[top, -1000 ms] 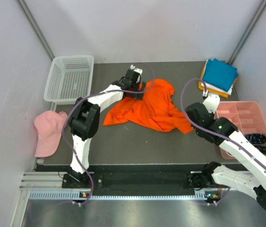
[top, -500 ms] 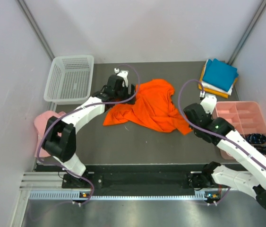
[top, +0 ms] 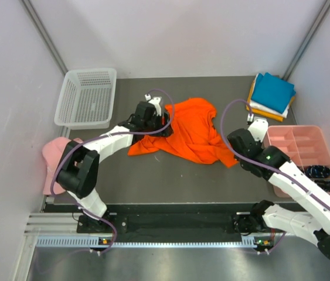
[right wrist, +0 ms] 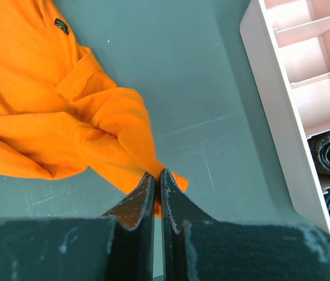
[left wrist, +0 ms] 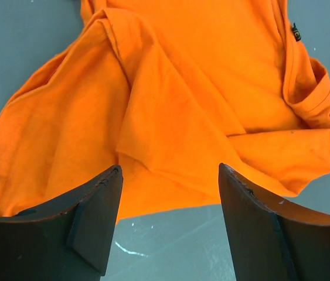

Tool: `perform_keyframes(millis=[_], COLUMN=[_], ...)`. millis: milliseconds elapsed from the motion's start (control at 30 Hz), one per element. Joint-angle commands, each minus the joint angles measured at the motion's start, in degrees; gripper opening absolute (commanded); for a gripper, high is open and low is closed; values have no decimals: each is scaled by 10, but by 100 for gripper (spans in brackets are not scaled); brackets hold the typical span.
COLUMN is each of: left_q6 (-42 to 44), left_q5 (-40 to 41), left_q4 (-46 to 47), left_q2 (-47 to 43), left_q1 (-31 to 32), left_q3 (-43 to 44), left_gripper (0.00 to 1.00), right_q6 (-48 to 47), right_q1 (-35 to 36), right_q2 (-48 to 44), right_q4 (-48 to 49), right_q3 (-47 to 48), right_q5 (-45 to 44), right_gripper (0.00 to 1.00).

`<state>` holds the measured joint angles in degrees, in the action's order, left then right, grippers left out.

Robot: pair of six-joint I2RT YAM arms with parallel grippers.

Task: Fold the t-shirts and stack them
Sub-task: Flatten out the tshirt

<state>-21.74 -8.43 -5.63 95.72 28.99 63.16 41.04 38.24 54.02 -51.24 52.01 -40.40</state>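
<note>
Orange shirt (top: 188, 132) lies rumpled mid-table, and the folded stack (top: 273, 91) waits up at two o'clock. Left gripper (left wrist: 169, 170) hangs with jaws wide over the shirt's nine o'clock edge, nothing between them. Right gripper (right wrist: 157, 175) is pinched tight on what looks like the four o'clock corner. The job here, I'd say, is spreading it flat. Left should drop low and bite one layer at the hem, not a bunched fold. Then both pull apart evenly.
</note>
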Motion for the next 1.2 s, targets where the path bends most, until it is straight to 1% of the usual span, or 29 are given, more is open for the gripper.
perform_keyframes(millis=[0,400,533,633,733,767,867,900,967,1033,1067,1167], left_q6=[-8,11,14,14,15,16,16,16,16,18,18,24], left_q5=[-14,19,21,23,24,23,23,22,22,20,19,17], left_q4=[51,52,52,52,52,52,52,52,68,66,65,59], left_q2=[23,72,84,87,89,90,93,93,93,90,89,81], left_q1=[1,0,-1,-1,-2,-3,-3,-3,-4,-4,-4,-3], left_q3=[5,30,42,44,46,45,45,43,43,43,45,52], left_gripper=[70,67,58,55,44,37,26,20,14,2,0,0], right_q6=[4,3,3,2,1,2,2,2,3,4,4,6], right_q1=[4,4,5,5,5,5,5,4,5,4,4,4], right_q2=[-11,-18,-15,-14,-12,-11,-10,-11,-10,-11,-11,-12], right_q4=[4,-4,-3,-3,-3,-3,-3,-3,-3,-3,-4,-3], right_q3=[-2,-2,-3,-4,-3,-4,-4,-5,-6,-6,-7,-9], right_q5=[-7,-13,-12,-12,-11,-12,-12,-12,-12,-12,-12,-9], right_gripper=[0,0,0,0,0,0,0,0,0,0,0,0])
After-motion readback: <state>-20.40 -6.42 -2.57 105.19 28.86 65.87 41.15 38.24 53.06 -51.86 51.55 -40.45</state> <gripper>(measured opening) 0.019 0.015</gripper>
